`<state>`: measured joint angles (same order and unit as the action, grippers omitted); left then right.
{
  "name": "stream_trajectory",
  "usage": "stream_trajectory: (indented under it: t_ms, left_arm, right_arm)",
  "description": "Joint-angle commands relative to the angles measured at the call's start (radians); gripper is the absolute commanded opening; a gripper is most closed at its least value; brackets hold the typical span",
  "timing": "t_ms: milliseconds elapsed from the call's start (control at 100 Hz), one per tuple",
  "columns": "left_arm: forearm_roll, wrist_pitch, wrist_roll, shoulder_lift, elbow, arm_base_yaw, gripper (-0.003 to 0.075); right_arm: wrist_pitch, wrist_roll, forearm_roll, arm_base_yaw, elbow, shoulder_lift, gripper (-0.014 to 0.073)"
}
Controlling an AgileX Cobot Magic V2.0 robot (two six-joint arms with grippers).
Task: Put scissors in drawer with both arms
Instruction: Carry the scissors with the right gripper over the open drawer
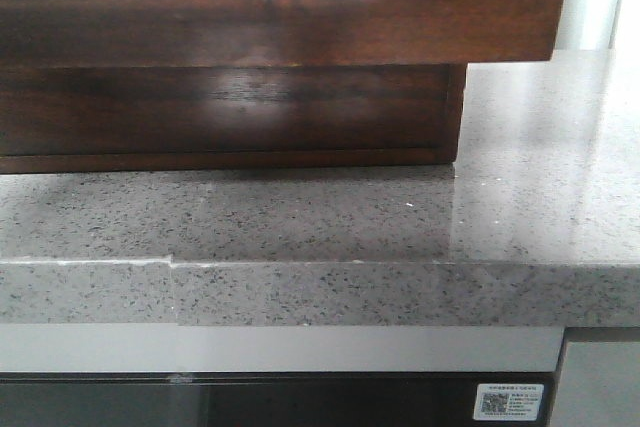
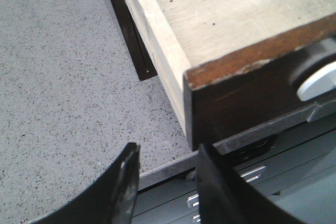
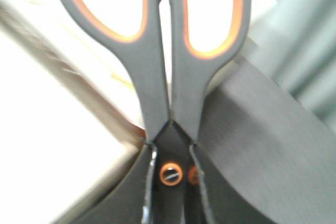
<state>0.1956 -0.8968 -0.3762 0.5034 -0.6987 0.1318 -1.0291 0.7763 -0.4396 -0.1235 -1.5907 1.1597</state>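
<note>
1. Front view is mostly the drawer [image 1: 230, 37], dark brown glossy wood filling the upper part of the frame, with a white rounded-corner area along its top edge. It's pulled out and hangs over the grey speckled countertop [image 1: 320, 222], which runs across the middle of the frame.
2. Lower right of that view there's a small white sticker [image 1: 511, 402] with a QR code on a dark panel under the counter.
3. Left wrist view: the left gripper [image 2: 168, 182] sits at the bottom of the frame, black fingers spread apart with nothing between them, just beside the drawer's dark front corner. You can see the pale wood floor of the drawer [image 2: 231, 9] in the upper right, looks bare apart from a few specks.
4. Right wrist view: the right gripper [image 3: 170, 182] is clamped on the scissors [image 3: 157, 77] right around the pivot screw. Grey handles with orange lining point toward the top of the frame. Background is blurry, so can't tell exactly where they are relative to the drawer.
</note>
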Motion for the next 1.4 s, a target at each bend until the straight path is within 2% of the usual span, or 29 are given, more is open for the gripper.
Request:
stream_trajectory:
  t_ms: [0,160,320,460,700,860,1130,1390]
  left_arm:
    - [0.013,0.074,0.012,0.007,-0.034,0.007,0.0237]
    - [0.013,0.076,0.012,0.007,-0.034,0.007,0.0237]
    - [0.013,0.076,0.012,0.007,-0.034,0.007,0.0237]
    - [0.013,0.076,0.012,0.007,-0.034,0.007,0.0237]
    - [0.013,0.076,0.012,0.007,-0.028,0.007,0.0237]
    - [0.013,0.076,0.012,0.007,-0.03,0.007,0.0237]
    - [0.013,0.076,0.012,0.007,-0.03,0.007,0.0237]
    - [0.013,0.076,0.012,0.007,-0.03,0.007,0.0237]
  right_arm:
    - [0.056,0.096,-0.067,-0.108,-0.036,-0.017,-0.0041]
    - [0.084,0.171,-0.065,-0.31,-0.037,0.032,-0.0041]
    - [0.07,0.179,0.006,-0.396,-0.056,0.116,-0.0041]
    - [0.036,0.179,0.152,-0.467,-0.086,0.201,-0.0041]
    - [0.016,0.154,0.477,-0.621,-0.094,0.331,-0.0041]
    - [0.016,0.116,0.568,-0.638,-0.096,0.384,-0.0041]
    - [0.015,0.116,0.588,-0.638,-0.104,0.396,-0.0031]
    - [0.015,0.115,0.588,-0.638,-0.106,0.393,0.0212]
